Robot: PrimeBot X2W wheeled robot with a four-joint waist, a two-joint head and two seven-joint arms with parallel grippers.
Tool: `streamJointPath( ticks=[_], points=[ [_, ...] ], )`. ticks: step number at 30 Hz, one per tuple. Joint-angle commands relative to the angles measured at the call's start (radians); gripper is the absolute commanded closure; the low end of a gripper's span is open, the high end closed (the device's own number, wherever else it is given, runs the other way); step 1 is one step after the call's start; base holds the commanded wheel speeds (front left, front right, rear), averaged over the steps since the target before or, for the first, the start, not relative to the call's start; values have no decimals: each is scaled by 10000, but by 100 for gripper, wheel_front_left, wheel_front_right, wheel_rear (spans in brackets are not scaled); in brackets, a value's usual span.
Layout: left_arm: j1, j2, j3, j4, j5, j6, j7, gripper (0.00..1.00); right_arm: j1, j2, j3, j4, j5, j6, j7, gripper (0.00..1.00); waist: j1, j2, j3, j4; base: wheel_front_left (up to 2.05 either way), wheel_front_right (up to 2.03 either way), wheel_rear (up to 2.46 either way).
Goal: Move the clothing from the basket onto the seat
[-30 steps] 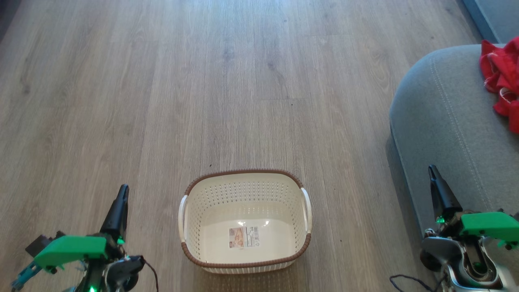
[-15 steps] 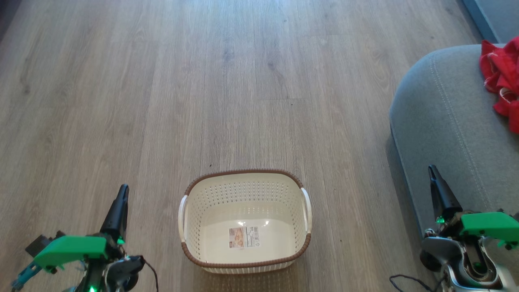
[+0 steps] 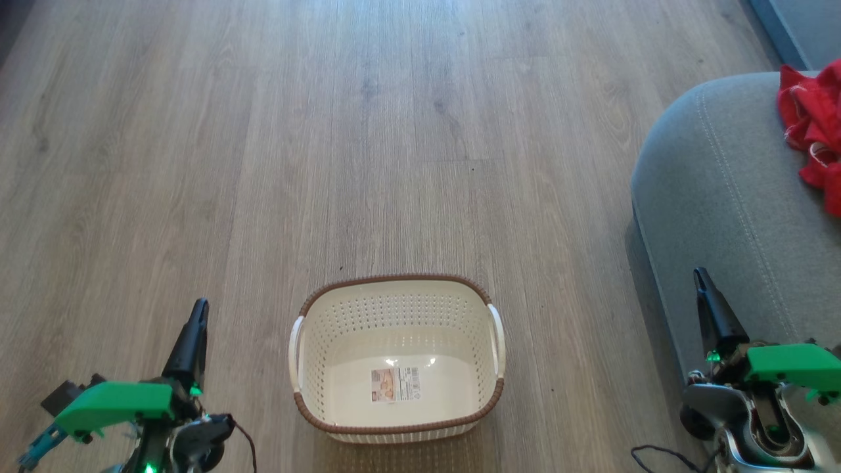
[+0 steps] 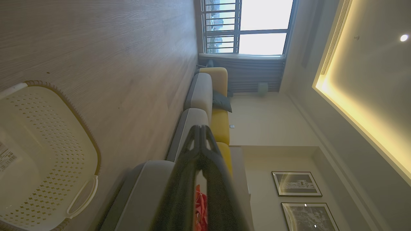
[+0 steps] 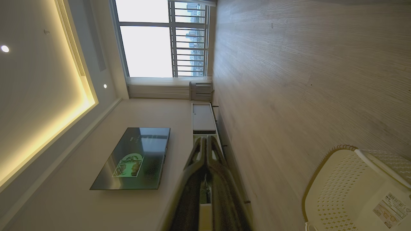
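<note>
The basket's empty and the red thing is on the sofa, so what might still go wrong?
1. The clothing lies bunched near the seat's far edge, partly cut off by the head view's edge; it might slide off.
2. The right gripper sits close beside the seat; a swing may snag the fabric.
3. The basket stands on the floor just ahead; rolling forward may hit it.

Sticker (image 3: 395,384) on basket (image 3: 394,307) base: print, barcode too small to read. No other legible text.

clothing (image 3: 811,125) cut by right edge, basket label (image 3: 394,384) print unreadable
</note>
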Motion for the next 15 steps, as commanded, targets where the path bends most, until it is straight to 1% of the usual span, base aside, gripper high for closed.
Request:
streamJointPath(
  ticks=[1, 15],
  points=[
    [-477, 91, 346, -336, -66, -92, 77, 100, -192, 10, 168, -390, 2, 81, 73, 100, 0, 0, 0, 0, 0, 0, 0],
    [-477, 91, 346, -336, -66, -92, 77, 100, -193, 18, 156, -390, -8, 81, 83, 100, 0, 0, 0, 0, 0, 0, 0]
  ],
)
